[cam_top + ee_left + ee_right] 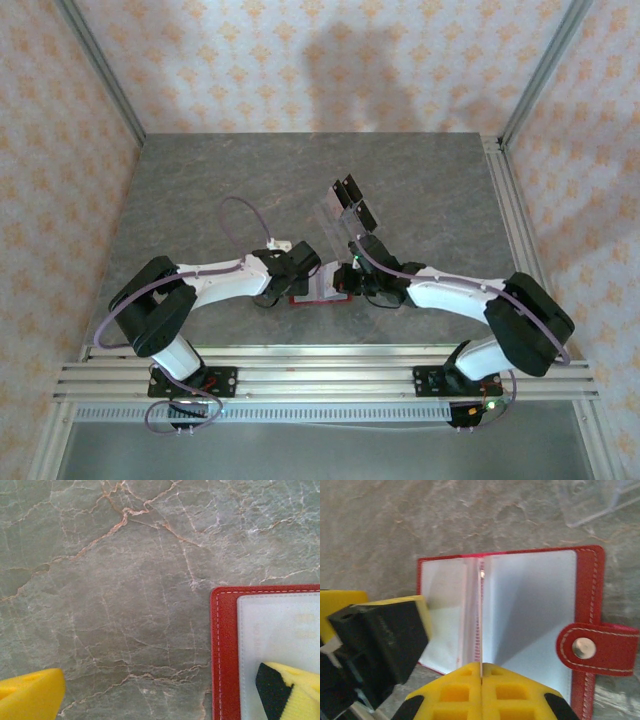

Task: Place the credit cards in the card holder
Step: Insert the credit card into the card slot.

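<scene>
The red card holder [585,585] lies open on the table, its clear pockets up and its snap tab [590,647] to the right. My right gripper [481,666] is shut on a thin pale credit card [481,620], seen edge-on and standing upright over the holder's middle fold. My left gripper [160,692] is open. One of its fingers [287,690] rests on the holder's [225,655] clear pocket, the other hangs over bare table. From above, both grippers meet over the card holder [318,297] near the front middle of the table.
A clear plastic tray with black tabs [345,205] stands just behind the grippers, and its corner [600,500] appears at the right wrist view's top. Grey marbled table [125,580] spreads all around. Aluminium rails [320,380] run along the near edge.
</scene>
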`<state>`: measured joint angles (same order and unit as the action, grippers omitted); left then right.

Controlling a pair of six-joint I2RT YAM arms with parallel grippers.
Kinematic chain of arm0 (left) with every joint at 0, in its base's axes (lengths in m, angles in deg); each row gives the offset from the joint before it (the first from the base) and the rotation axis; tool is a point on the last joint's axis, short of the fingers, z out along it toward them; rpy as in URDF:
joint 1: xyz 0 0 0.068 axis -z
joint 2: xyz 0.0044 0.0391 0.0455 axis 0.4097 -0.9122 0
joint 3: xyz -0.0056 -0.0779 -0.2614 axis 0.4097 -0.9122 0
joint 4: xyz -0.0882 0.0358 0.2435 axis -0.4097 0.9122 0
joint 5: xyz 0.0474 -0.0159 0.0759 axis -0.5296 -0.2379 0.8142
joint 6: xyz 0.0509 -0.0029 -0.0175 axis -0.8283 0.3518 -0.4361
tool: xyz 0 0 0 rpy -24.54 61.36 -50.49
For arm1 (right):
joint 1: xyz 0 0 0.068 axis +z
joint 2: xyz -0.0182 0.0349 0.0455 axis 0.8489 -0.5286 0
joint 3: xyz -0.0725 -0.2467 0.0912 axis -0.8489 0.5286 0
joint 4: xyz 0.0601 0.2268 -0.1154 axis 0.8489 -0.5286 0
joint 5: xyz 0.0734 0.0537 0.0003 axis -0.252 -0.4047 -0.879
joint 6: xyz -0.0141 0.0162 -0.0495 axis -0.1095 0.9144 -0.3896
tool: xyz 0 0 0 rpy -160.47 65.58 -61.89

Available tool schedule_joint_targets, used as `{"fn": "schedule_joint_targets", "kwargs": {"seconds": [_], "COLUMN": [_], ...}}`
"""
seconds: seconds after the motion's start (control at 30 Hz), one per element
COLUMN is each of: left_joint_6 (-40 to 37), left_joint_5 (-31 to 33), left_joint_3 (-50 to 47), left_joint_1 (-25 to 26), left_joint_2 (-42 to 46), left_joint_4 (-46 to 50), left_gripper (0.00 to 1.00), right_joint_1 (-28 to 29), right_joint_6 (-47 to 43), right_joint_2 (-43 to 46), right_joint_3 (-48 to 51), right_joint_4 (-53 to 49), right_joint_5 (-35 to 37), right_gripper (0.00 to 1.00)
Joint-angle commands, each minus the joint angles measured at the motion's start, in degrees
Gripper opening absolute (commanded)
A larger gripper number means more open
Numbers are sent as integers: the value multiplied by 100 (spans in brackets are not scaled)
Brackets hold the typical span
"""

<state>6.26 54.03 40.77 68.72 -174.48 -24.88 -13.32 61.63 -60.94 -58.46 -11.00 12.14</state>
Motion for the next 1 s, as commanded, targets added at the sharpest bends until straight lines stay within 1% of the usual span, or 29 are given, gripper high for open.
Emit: {"fn": "schedule_joint_targets", "kwargs": {"seconds": [0.0, 0.17, 0.47, 0.97], "left_joint_6": [75, 83, 128, 145], "left_joint_5": [271, 278, 291, 301], "left_joint_3": [-174, -181, -200, -210], "left_joint_1": [9, 4, 18, 39], "left_joint_2": [-66, -29, 68, 71], "left_joint_4": [363, 362, 382, 383], "left_gripper": [100, 100, 100, 100], "right_joint_1": [-39, -56, -214, -325], "right_joint_6": [-180, -140, 144, 429], "right_joint_2": [139, -37, -375, -663], "right_joint_3": [67, 83, 406, 831], "right_joint_4": [462, 726, 1643, 2468], "right_joint_5": [-225, -332, -618, -848], "right_gripper": [0, 0, 0, 0]}}
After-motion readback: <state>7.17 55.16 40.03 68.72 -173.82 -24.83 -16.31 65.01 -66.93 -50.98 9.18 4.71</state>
